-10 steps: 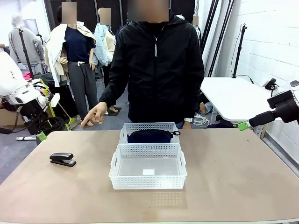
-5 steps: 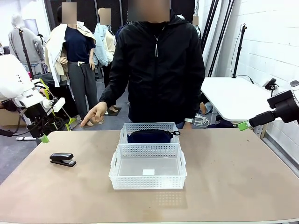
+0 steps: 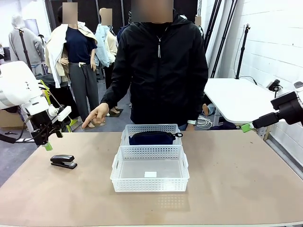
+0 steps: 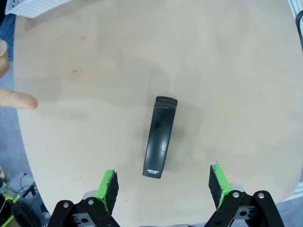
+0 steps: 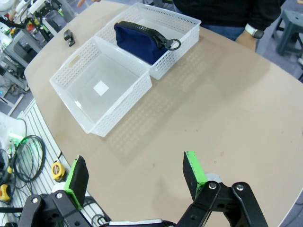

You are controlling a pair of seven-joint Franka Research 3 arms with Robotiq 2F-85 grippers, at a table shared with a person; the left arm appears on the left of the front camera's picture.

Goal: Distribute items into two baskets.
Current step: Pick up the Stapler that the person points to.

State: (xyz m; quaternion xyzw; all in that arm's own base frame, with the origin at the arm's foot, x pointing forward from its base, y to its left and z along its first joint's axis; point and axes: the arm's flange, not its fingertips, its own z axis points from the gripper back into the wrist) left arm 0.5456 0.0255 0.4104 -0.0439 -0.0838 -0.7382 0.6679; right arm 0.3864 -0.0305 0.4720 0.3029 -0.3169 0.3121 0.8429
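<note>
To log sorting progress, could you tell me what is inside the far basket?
The far basket holds the navy zip pouch, spanning most of its width. The floor beneath the pouch is covered, so anything under it cannot be seen.

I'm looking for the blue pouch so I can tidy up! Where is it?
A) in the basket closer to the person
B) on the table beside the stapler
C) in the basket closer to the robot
A: the navy pouch lies inside the far basket, right in front of the person, while the stapler sits apart on the table.
</note>
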